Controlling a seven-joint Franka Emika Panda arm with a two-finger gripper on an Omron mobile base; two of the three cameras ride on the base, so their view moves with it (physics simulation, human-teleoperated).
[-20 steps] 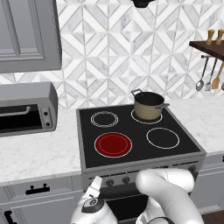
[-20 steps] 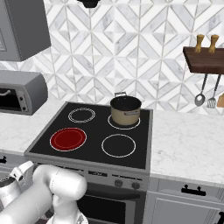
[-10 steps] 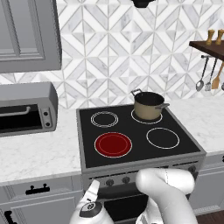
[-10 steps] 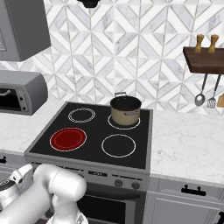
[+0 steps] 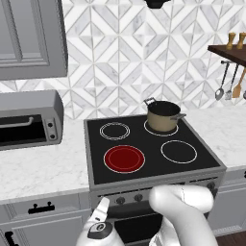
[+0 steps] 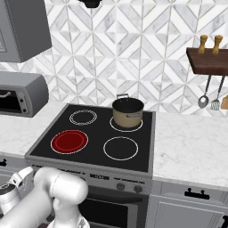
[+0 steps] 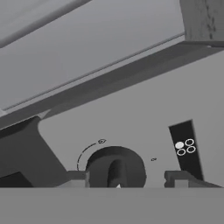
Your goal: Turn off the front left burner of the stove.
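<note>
Hand view: pincer (image 7: 127, 179) right at a dark stove knob (image 7: 116, 168), fingertips (image 7: 78, 178) spread wide either side of it, no contact visible yet, nothing held. Small burner-map icon (image 7: 185, 147) on the panel just right of the knob, one dot filled; too small to say for sure which zone. Left base view: front left burner (image 5: 124, 159) glowing red on the black glass of the stove (image 5: 96, 180), near corner on the toaster oven (image 5: 29, 120) side; pot (image 5: 163, 115) on a back zone; arm bent low in front of the knob row. Right base view: same red disc (image 6: 69, 141), wrist down at the lower left edge. Risks, as judgement: closing off-centre and slipping off the round knob; twisting the wrong way or too little, burner left on; knob possibly not the one for this burner. Versus half a second ago: wrist slightly lower and closer to the panel, burner red as before, pot unmoved.
</note>
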